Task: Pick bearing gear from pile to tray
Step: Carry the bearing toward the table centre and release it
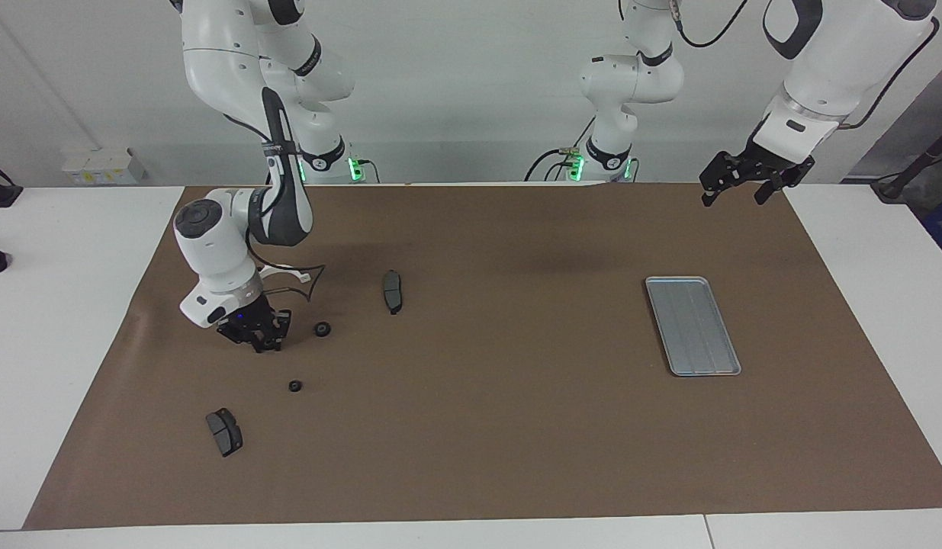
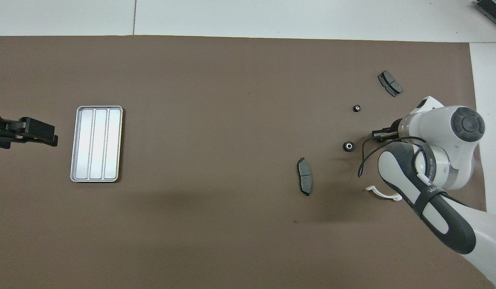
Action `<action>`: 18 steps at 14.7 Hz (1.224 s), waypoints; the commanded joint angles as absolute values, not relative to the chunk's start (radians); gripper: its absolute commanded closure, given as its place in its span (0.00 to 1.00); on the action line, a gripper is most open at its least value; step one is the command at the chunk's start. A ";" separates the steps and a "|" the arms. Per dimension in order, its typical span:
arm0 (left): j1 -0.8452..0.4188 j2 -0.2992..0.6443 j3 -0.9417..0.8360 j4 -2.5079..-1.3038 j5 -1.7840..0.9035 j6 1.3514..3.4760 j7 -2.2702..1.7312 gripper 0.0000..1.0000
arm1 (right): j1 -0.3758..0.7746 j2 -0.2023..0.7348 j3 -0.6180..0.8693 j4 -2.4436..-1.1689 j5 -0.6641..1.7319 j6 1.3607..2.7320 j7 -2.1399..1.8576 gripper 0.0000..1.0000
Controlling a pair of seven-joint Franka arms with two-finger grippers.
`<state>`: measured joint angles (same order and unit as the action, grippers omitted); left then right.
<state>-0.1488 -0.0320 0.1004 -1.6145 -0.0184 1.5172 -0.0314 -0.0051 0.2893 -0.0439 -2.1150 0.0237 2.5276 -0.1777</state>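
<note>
The right hand (image 1: 263, 341) is reaching down at the table (image 1: 478, 427), in among the scattered parts at the right arm's end. Its fingers are drawing together around one small black round piece, which is mostly hidden between them in the facing view and covered by the arm in the overhead view. Whether the piece is already firmly held I cannot tell; it seems to be sitting on the brown mat between the fingertips.

Two more round pieces are lying loose: one (image 1: 322, 329) just beside the right hand, toward the left arm's end, and a smaller one (image 1: 294, 386) farther from the robots. A dark plate (image 1: 392, 290) is resting toward the middle of the table, a second dark plate (image 1: 224, 431) is lying farthest from the robots, and a white half-ring bracket (image 1: 284, 272) is sitting partly under the right arm. The tray (image 1: 692, 325) is waiting well apart, at the left arm's end, with nothing in it.

The round piece is probably hard, stiff and light for its size, likely smooth on the rim. Being round, it is apt to roll or squirt out sideways if the fingers are pressing off centre, so the hold should be going straight across its widest part, with the piece flat on the mat. It looks sturdy enough to take a firm squeeze.

The left hand (image 1: 739, 183) is hanging open in the air over the table's edge near its own base, waiting.
</note>
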 commanded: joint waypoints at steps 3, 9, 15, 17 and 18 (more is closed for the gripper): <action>-0.147 -0.066 0.097 -1.654 0.002 1.532 -0.040 0.00 | -0.006 0.200 -0.035 -1.969 0.043 2.219 -0.174 1.00; -0.149 -0.066 0.097 -1.654 0.002 1.532 -0.040 0.00 | 0.093 0.183 0.092 -1.802 0.028 2.072 0.243 1.00; -0.149 -0.066 0.097 -1.654 0.002 1.532 -0.040 0.00 | 0.378 0.302 0.092 -1.757 0.032 2.321 0.633 1.00; -0.147 -0.066 0.097 -1.654 0.002 1.532 -0.040 0.00 | 0.446 0.392 0.091 -1.666 0.020 2.329 0.745 1.00; -0.147 -0.066 0.097 -1.654 0.002 1.532 -0.040 0.00 | 0.480 0.435 0.091 -1.631 0.003 2.329 0.783 1.00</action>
